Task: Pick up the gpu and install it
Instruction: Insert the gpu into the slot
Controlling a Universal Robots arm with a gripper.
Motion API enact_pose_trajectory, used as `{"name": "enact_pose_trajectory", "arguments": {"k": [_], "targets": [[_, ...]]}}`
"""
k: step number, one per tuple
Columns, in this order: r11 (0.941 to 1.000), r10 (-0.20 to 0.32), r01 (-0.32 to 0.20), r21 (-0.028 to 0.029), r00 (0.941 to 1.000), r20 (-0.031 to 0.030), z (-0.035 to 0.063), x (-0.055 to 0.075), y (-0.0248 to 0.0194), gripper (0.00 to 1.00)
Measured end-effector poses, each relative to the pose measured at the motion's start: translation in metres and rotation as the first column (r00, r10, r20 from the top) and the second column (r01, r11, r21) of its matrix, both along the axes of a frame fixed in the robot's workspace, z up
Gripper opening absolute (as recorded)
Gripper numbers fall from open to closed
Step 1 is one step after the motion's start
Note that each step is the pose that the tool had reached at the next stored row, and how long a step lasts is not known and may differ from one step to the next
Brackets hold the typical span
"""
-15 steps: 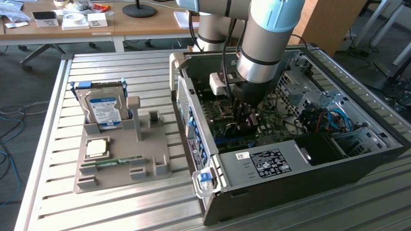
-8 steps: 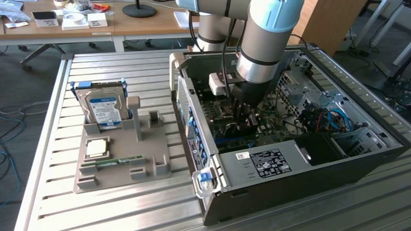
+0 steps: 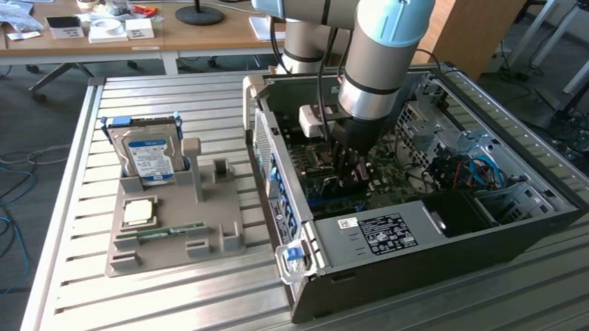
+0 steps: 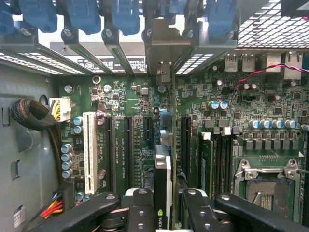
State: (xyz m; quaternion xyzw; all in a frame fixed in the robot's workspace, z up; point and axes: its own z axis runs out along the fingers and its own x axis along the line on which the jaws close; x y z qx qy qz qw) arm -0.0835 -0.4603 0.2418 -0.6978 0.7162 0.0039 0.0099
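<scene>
Your gripper [image 4: 163, 205] is clenched on the gpu [image 4: 163, 181], which stands on edge between the black fingers [image 4: 140, 208]. In the exterior view the arm reaches down into the open computer case [image 3: 515, 227], with the gripper [image 3: 352, 176] low over the motherboard [image 3: 405, 176]. Through the wrist view, the card's silver bracket [image 4: 166, 48] sits among the rear slot openings, above the green board's expansion slots [image 4: 128, 145]. At nine o'clock from the case, the holder [image 3: 175, 238] carries the hard drive [image 3: 150, 158].

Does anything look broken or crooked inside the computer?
Nothing stands out. The claw holds the gpu upright on edge above the motherboard, lined up with the slots. No damage shows.
</scene>
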Motion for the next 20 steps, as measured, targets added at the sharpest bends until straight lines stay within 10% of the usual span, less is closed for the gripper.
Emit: {"name": "enact_pose_trajectory", "arguments": {"k": [20], "targets": [[1.0000, 0.000, 0.000, 0.0003, 1.0000, 0.0011, -0.0031, -0.0010, 0.0001, 0.27]]}}
